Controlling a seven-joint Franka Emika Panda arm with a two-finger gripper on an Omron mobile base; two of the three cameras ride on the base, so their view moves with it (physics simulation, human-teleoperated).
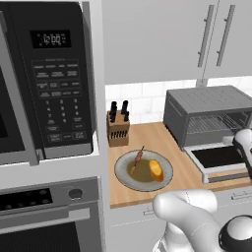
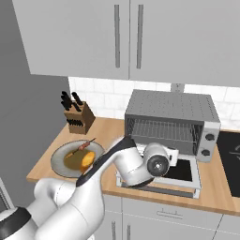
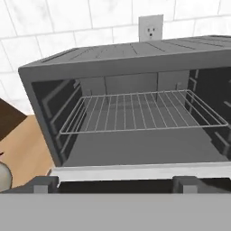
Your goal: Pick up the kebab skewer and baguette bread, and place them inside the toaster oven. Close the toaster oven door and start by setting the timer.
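The gripper (image 3: 115, 187) hangs released before the open toaster oven (image 3: 131, 103). Well off to its left, the kebab skewer (image 1: 137, 158) and baguette bread (image 1: 156, 170) lie on the plate (image 1: 125, 178). The skewer looks light, thin and stiff; pinch its meat chunks.

A knife block (image 1: 118, 129) stands on the wooden counter (image 1: 182, 167) beside a grey plate (image 1: 123, 174), black microwave (image 1: 47, 78) alongside.

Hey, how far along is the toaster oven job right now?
Early. Done: the door of the oven is down, rack bare. In hand: nothing; the hand is open, facing the oven's mouth. Left: the skewer and baguette lie on the plate; both must go in, then door shut and timer set.
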